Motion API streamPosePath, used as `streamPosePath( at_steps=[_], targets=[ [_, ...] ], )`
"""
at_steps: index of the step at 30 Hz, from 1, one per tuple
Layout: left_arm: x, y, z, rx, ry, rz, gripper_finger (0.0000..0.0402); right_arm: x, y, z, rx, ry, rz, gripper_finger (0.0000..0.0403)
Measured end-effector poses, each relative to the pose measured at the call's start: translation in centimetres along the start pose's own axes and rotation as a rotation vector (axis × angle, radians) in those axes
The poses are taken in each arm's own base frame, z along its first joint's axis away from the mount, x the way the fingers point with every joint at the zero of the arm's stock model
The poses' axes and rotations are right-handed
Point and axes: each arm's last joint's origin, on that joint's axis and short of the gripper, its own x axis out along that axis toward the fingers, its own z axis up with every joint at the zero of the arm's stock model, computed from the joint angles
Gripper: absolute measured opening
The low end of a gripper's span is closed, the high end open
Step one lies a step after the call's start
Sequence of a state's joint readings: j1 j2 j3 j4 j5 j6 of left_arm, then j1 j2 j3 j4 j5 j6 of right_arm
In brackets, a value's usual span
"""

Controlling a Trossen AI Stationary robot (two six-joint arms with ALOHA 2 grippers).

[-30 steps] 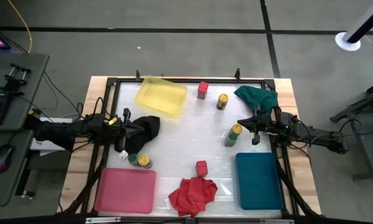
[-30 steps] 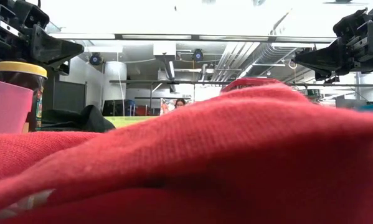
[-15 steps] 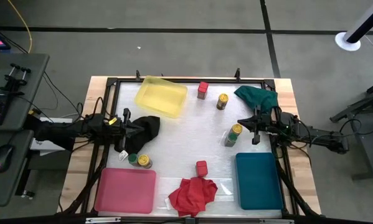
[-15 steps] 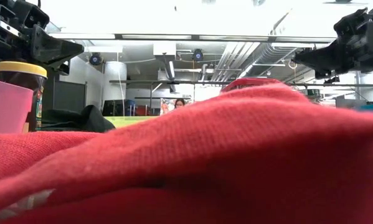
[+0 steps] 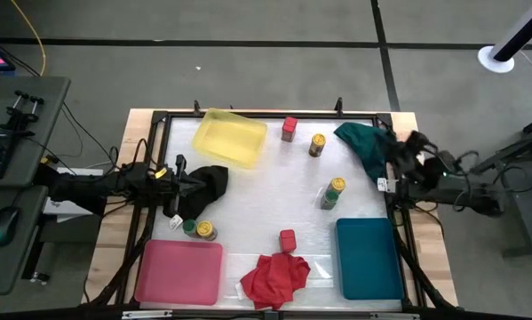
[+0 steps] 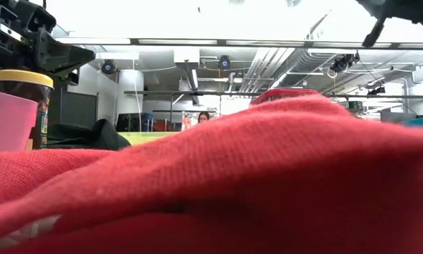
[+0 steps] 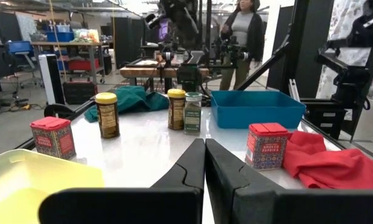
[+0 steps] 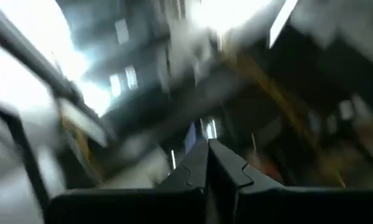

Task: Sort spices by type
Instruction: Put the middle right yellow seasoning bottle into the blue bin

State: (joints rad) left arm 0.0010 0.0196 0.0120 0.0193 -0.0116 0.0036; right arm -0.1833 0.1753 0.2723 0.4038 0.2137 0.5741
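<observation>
At nine o'clock on the table the left gripper (image 5: 178, 186) hangs with its fingers pressed together on nothing, beside a black cloth (image 5: 210, 185). Just toward seven o'clock from it stand a green-lidded jar (image 5: 188, 227) and a yellow-lidded jar (image 5: 205, 231), touching, with a pink tray (image 5: 180, 271) below them at the seven o'clock corner. A yellow tray (image 5: 230, 137) lies tilted at eleven o'clock. At twelve o'clock stands a red box (image 5: 289, 129), with a second yellow-lidded jar (image 5: 316, 145) just beside it toward one o'clock. At six o'clock a second red box (image 5: 287, 239) sits just above a crumpled red cloth (image 5: 274, 276). Right of centre, toward three o'clock, a third yellow-lidded jar (image 5: 336, 188) touches a second green-lidded jar (image 5: 326, 200). A teal tray (image 5: 367, 258) lies at five o'clock and a green cloth (image 5: 365, 140) at two o'clock. The right gripper (image 5: 406, 149) is raised over the table's edge at two o'clock, beside the green cloth, its fingers closed and empty.
</observation>
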Motion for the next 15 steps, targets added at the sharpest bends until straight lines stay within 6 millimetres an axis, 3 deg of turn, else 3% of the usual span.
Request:
streamPosePath(
  at_steps=[4, 7, 15],
  targets=[
    [0.0, 0.0, 0.0, 0.000, -0.001, 0.000, 0.0000, 1.9, 1.1, 0.9, -0.083, 0.352, -0.224, 0.0005],
    [0.0, 0.0, 0.0, 0.000, 0.000, 0.000, 0.0000, 3.0, 1.8, 1.5, -0.122, 0.583, -0.364, 0.0035],
    [0.0, 0.0, 0.0, 0.000, -0.001, 0.000, 0.0000, 6.3, 2.9, 1.1, -0.135, 1.095, -0.560, 0.0223]
  ],
)
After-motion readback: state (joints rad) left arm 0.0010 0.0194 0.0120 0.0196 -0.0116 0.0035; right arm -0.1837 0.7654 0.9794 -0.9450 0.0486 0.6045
